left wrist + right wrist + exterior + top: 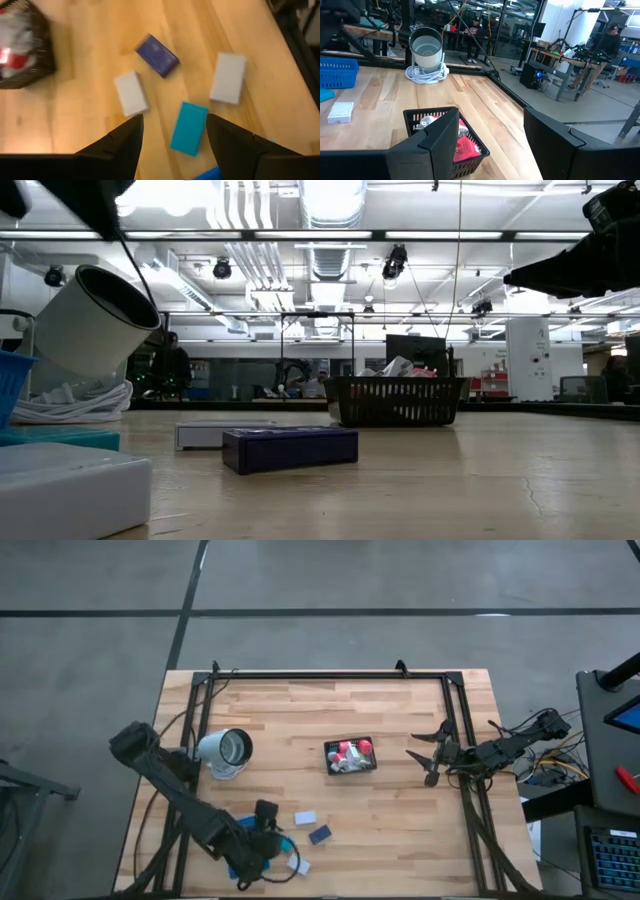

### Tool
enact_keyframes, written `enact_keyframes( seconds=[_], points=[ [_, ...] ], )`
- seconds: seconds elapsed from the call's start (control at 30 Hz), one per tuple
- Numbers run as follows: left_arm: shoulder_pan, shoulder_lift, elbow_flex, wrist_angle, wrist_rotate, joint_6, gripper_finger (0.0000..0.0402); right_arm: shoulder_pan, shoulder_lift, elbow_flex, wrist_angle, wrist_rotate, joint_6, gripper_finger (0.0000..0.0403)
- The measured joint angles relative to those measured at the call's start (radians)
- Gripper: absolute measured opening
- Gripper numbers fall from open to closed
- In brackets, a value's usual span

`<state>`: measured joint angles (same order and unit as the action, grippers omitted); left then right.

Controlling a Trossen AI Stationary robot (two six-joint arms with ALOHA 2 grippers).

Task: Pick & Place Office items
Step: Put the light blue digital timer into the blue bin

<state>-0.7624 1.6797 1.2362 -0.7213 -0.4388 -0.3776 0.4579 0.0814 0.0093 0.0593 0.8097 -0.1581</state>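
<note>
Teal block [189, 128] lies between the left gripper's [174, 134] part-open, empty jaws; right gripper [428, 756] likewise open.

navy block [157, 55] | white blocks [131, 93] | teal block [189, 128] (all flat, apart)

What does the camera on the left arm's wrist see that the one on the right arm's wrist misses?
Only the left wrist view shows the small flat navy block, the flat teal block and a second white block, all lying apart on the wooden table, past the open left gripper.

Only the right wrist view shows the white cylindrical lamp on its coiled cable, the blue slotted tray, and people in the room behind.

Both show the black mesh basket with red and white items, a white block and the table.
</note>
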Motion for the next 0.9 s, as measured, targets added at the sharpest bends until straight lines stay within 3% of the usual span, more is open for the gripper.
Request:
enact_keyframes(
  seconds=[0.5, 0.9],
  points=[
    [0.156, 0.144, 0.0, 0.063, 0.303, 0.132, 0.0222, 0.0, 0.0, 0.0, 0.0, 0.0, 0.0, 0.0217],
    [0.164, 0.195, 0.0, 0.101, 0.389, 0.12, 0.0222, 0.0, 0.0, 0.0, 0.0, 0.0, -0.002, 0.0217]
  ],
)
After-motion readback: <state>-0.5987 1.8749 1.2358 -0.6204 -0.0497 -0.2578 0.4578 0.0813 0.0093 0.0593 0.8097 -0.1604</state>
